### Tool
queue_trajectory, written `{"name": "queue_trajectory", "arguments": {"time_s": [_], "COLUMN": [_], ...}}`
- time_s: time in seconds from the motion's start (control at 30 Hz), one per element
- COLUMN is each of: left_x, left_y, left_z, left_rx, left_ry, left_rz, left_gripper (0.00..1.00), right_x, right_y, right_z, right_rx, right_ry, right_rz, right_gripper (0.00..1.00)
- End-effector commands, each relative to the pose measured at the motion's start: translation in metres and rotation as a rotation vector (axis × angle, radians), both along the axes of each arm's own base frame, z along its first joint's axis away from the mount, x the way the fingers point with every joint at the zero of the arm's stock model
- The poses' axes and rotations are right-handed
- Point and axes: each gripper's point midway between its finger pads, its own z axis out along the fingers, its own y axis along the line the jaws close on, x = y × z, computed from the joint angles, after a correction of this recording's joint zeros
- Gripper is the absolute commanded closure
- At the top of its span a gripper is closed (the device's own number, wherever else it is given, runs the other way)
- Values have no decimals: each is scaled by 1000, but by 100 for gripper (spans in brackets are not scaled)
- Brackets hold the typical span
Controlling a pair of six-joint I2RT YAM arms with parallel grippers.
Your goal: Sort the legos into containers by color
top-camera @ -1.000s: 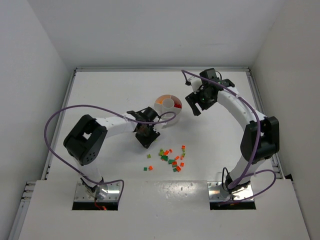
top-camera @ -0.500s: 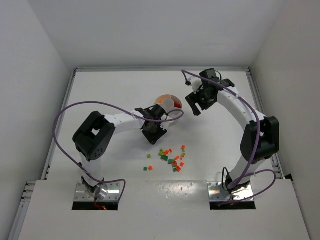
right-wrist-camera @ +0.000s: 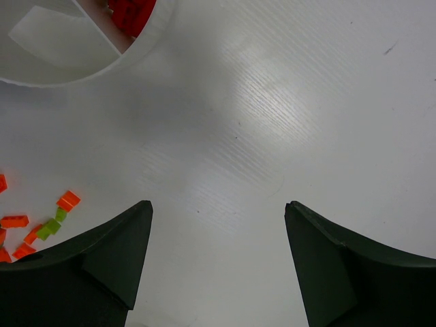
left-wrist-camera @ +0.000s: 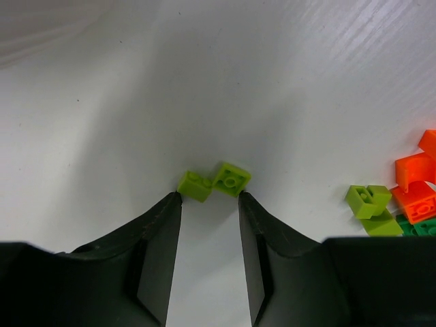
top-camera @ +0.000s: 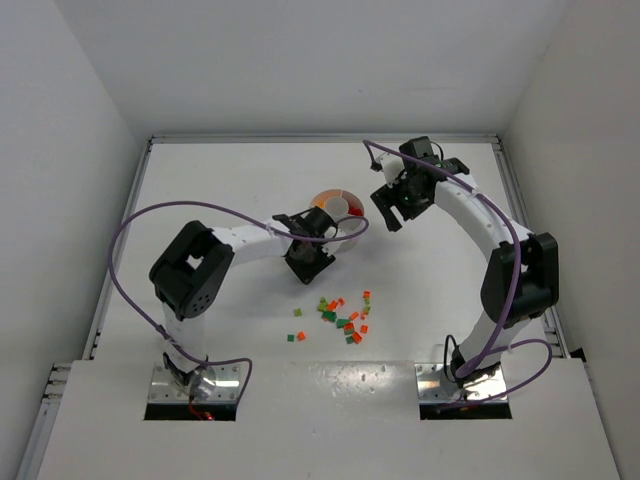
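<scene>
From above, my left gripper has swung over from where it was a moment ago and now sits close beside the dish. My right gripper has not moved and hangs on the other side of the dish. The loose bricks lie on the table in the same little heap as before, near the dish but not in it. From my left wrist, my left gripper is part way open and something sits between the jaws. Two light green bricks are pinched side by side between the tips. More orange bricks lie off to the right. I think I now have hold of both green ones and am taking them toward the dish. From my right wrist, my right gripper is wide open and holds nothing. The dish is up at the left with red bricks inside one part. So red is started, and lots are left.
</scene>
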Motion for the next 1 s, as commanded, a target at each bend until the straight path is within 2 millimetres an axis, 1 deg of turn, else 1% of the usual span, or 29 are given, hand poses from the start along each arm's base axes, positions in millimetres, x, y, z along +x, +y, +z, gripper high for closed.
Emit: {"name": "queue_trajectory", "arguments": {"time_s": [0.0,0.07,0.13,0.17,0.23,0.4,0.43,0.47,0.5,0.57,0.6,0.63,0.67,0.7,0.73,0.8,0.87,0.9,0.97], "left_x": [-7,-2,-3,-3,-3,-3,-6,-5,-5,-2,-4,-2,-4,-2,-5,-5,-6,-2,-3], "left_y": [3,-1,0,-3,-3,-3,0,-1,-1,1,0,0,-1,-4,-4,-5,-6,-8,-8], "left_z": [-26,-24,-28,-29,-29,-29,-35,-35,-35,-35,-35,-31,-26,-21,-20,-16,-16,-14,-20], "left_rx": [42,35,42,35,35,36,49,43,43,42,34,20,3,-15,-22,-35,-40,-40,-33], "left_ry": [52,44,52,61,61,59,73,66,66,66,74,72,71,58,64,62,69,55,73], "left_rz": [5,5,5,2,2,-7,-7,-7,-7,2,-2,5,-9,-21,-24,-27,-3,0,18], "left_gripper": [55,55,55,56,57,60,60,61,60,51,48,43,35,31,29,26,26,27,29], "right_x": [11,11,11,11,9,8,8,8,8,8,8,8,8,8,8,8,8,8,10], "right_y": [3,3,3,3,3,3,3,2,2,2,2,2,2,2,2,4,4,4,5], "right_z": [16,16,20,20,17,17,17,20,20,20,20,20,20,20,20,20,20,16,19], "right_rx": [4,4,7,7,4,4,4,7,7,7,7,7,7,7,7,15,15,12,14], "right_ry": [-59,-59,-68,-68,-59,-59,-59,-68,-68,-68,-68,-68,-68,-68,-68,-65,-65,-55,-64], "right_rz": [9,9,9,9,9,9,9,9,9,9,9,9,9,9,9,13,13,13,13], "right_gripper": [21,21,21,21,21,21,21,21,21,21,21,21,21,21,21,21,21,21,21]}}
